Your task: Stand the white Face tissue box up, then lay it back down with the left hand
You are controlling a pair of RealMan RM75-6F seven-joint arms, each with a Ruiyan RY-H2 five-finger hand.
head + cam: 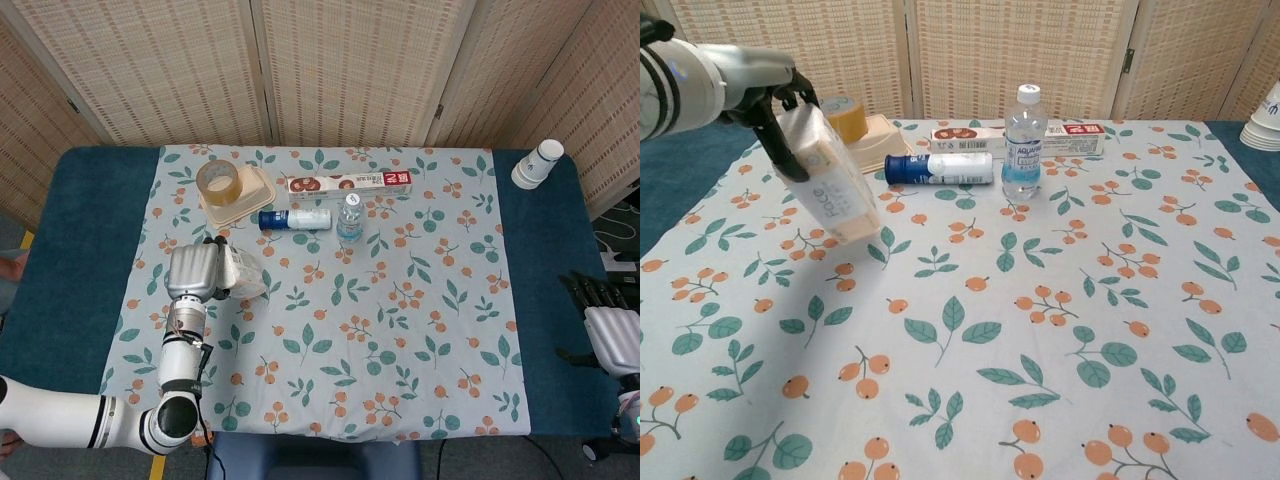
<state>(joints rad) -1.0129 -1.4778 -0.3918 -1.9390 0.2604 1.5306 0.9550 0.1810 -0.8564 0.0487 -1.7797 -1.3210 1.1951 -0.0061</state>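
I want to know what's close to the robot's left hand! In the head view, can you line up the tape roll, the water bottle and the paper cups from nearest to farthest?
From the left hand:
1. Tape roll, on the tray just beyond the hand.
2. Water bottle, standing mid-table, to the right.
3. Paper cups, far right corner.

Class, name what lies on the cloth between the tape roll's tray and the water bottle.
A blue-capped white tube lies on its side between the tray and the water bottle; chest view shows it best.

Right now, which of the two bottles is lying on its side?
The white bottle with the blue cap, lying beside the tray. The clear water bottle just right of it stands upright with its white cap on top.
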